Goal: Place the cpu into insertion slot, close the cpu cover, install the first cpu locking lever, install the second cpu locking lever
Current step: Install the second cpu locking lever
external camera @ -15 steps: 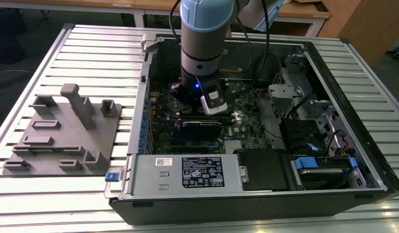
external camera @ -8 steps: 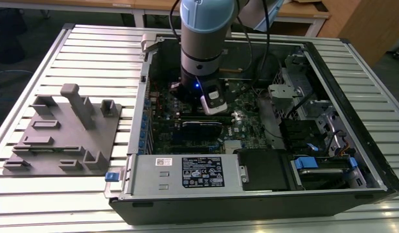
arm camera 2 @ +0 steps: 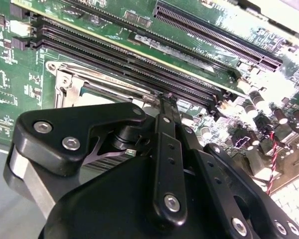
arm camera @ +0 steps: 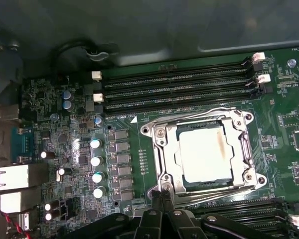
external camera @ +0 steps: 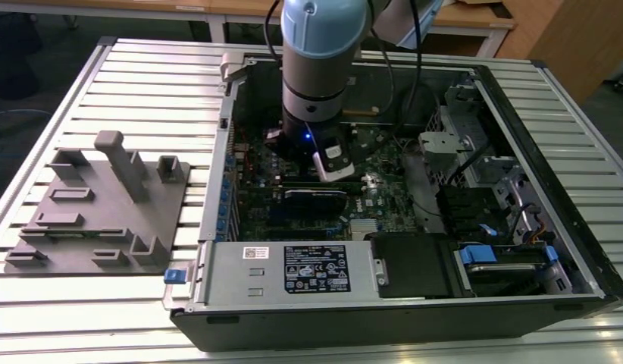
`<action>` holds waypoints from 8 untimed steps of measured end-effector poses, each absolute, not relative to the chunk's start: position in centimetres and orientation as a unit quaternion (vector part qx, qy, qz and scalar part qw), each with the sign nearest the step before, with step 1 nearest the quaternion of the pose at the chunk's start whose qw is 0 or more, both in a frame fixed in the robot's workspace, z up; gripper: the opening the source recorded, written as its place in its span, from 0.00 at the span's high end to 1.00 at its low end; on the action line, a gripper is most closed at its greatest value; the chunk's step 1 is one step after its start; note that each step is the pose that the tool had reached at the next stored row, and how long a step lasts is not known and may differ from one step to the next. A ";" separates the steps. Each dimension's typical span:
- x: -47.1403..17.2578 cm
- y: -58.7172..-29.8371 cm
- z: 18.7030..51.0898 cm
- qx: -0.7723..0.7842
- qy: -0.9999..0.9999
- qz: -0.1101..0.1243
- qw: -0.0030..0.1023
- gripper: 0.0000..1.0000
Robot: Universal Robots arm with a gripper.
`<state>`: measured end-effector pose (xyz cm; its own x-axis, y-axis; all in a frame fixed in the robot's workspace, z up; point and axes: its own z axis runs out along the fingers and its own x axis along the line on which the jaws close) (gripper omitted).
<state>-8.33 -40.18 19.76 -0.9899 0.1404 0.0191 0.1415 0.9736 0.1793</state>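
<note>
In socket: square dull-silver cpu (arm camera: 204, 153) under thin metal cpu cover (arm camera: 165, 154); hand (arm camera: 162, 198) pressed together at rim.

insertion slot (arm camera 2: 84, 89) half hidden behind the hand (arm camera 2: 168, 102) (second wrist view), fingertips unclear

Dull metal cpu (arm camera: 205, 153), shiny silvery cpu cover (arm camera: 165, 154), matt black plastic hand (arm camera 2: 165, 107)
</note>
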 end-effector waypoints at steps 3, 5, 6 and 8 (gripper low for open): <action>-8.3 -40.3 19.7 -0.071 -0.993 -0.096 0.004 0.89; -8.3 -40.3 19.6 -0.071 -0.993 -0.099 0.004 0.89; -8.3 -40.4 19.6 -0.071 -0.992 -0.101 0.004 0.89; -8.3 -40.4 19.6 -0.071 -0.992 -0.103 0.004 0.89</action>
